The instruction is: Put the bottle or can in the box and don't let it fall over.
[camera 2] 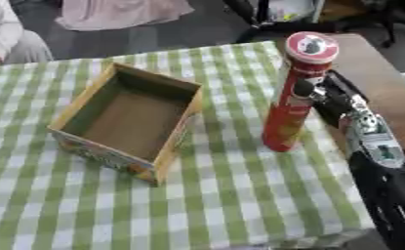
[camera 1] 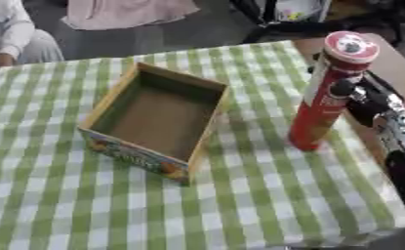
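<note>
A: Can's position?
B: Tall red can (camera 1: 323,97), white-and-red lid, upright on green-checked cloth (camera 1: 69,205), right of the box (camera 1: 154,122), apart from it. Slight lean in view, base on the cloth.
A: Box?
B: Open cardboard, printed outer wall, nothing inside. Sits askew, centre-left of table.
A: Right hand?
B: Right hand (camera 2: 325,100) at can's upper half, from the right. Fingers curled round the can body, thumb tip visible on near side. Gripping it.
A: Left hand?
B: Doesn't show in either view.
A: Table edge?
B: Bare brown tabletop (camera 2: 376,78) past the cloth, right side.
</note>
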Motion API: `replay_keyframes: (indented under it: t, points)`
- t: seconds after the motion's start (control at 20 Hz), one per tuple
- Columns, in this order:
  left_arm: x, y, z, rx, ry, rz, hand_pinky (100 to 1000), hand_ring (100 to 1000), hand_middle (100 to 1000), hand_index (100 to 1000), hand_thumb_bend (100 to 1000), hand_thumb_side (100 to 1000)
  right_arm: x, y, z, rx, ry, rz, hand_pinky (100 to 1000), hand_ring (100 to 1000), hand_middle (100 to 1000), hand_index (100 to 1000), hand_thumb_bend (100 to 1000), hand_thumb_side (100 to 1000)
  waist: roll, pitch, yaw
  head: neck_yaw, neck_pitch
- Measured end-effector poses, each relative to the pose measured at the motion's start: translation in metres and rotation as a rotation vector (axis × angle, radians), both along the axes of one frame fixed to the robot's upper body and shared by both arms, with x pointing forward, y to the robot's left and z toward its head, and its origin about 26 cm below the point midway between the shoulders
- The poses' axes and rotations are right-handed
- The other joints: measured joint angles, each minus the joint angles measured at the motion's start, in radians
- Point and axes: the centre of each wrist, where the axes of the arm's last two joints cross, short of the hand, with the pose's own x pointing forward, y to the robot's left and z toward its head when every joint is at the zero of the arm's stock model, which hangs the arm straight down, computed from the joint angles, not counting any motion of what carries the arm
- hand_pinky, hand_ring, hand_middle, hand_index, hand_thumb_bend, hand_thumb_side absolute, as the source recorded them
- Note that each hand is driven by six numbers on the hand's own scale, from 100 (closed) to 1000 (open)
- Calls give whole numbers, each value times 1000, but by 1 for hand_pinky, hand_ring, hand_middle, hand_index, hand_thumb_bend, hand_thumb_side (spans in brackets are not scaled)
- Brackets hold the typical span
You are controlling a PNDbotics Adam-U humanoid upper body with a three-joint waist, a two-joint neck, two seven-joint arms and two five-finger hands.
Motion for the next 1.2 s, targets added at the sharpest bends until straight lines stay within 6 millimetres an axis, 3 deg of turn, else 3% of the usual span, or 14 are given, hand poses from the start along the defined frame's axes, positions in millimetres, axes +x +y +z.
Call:
replay_keyframes:
  t: [0.8, 1.2]
  points:
    - [0, 0, 0, -1, 0, 0, 850, 730, 727, 729, 597, 468, 2, 6, -1, 19, 11, 1, 610, 887, 959, 879, 1000, 435, -1, 2, 0, 0, 0]
    - [0, 0, 0, -2, 1, 0, 852, 730, 727, 729, 593, 469, 3, 9, -1, 43, 15, 4, 501, 801, 875, 843, 1000, 416, -1, 2, 0, 0, 0]
